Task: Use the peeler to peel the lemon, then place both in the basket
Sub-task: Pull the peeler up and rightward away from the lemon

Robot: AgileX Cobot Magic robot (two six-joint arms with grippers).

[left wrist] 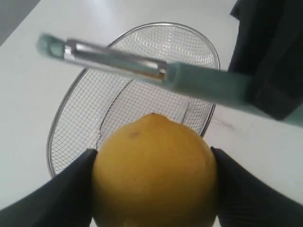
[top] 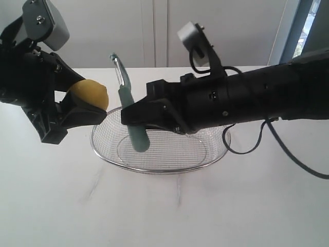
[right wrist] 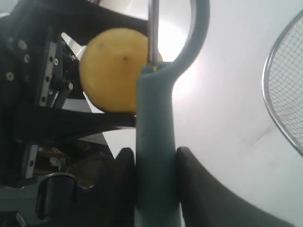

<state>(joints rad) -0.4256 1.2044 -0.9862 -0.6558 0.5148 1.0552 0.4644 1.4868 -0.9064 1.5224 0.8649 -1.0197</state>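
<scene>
A: Nearest entry: table [top: 164,221], white. On it, basket [top: 154,171], wire mesh, nothing inside.

B: Next back?

A: Right gripper [top: 134,117], reaching in from three o'clock, jaws pinching the peeler [top: 123,92] around the middle of its handle. The handle end hangs over the basket and the blade head points to twelve o'clock.

B: And the lemon?

A: Lemon [top: 91,94], held aloft by the basket's ten o'clock edge, clamped between the jaws of the left gripper [top: 87,100]. Skin looks whole. It lies at nine o'clock of the peeler, near it. The exterior view shows a gap, and the wrist views do not settle contact.

B: So peeling is the step in hand. How should it be done well?

A: In my judgement, bring the blade onto the bare skin between the fingers. Lay it flat and press lightly. Draw short strokes along the curve, clear of the pads. A smooth round fruit may twist, so the left hold must be firm. The mid-handle grip may let the peeler swing.

B: Tally?

A: Table, one. Basket, one. Peeler, one. Lemon, one. Grippers, two.
</scene>
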